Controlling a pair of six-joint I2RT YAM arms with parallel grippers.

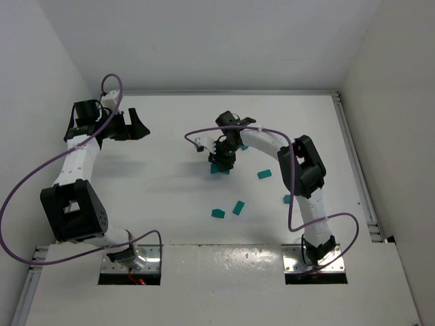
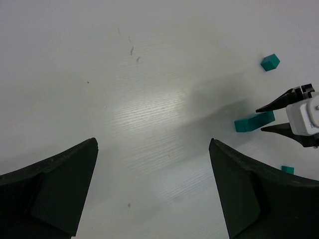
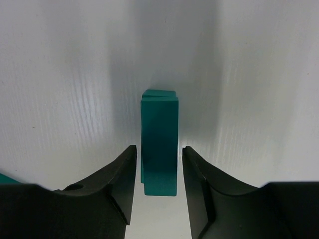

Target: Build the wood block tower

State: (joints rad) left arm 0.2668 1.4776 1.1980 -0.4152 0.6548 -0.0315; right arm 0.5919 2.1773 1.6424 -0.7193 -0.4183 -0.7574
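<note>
While the top external view shows only a dark cluster where the right gripper (image 1: 221, 160) hangs over a patch of teal mid-table, the right wrist view makes the relation plain. Its two fingers (image 3: 123, 175) straddle the tower (image 3: 159, 144), a narrow teal piece with a second one slightly offset at its far end. A thin strip of white table (image 1: 170, 197) shows on each side, so the jaws are slightly apart and not clamped on it. From the left wrist camera the same teal pieces read as a low, long bar on the table, just beside the right gripper's finger tips; whether it stands or lies I cannot tell.

Only the overhead view gives the scatter of loose wood blocks (image 1: 264, 174): one right of the tower, two close together nearer the bases, and one half hidden against the right arm. The left gripper (image 1: 136, 127) sits well apart at the far left, its fingers spread wide over bare table with nothing between them, as the left wrist view confirms.
</note>
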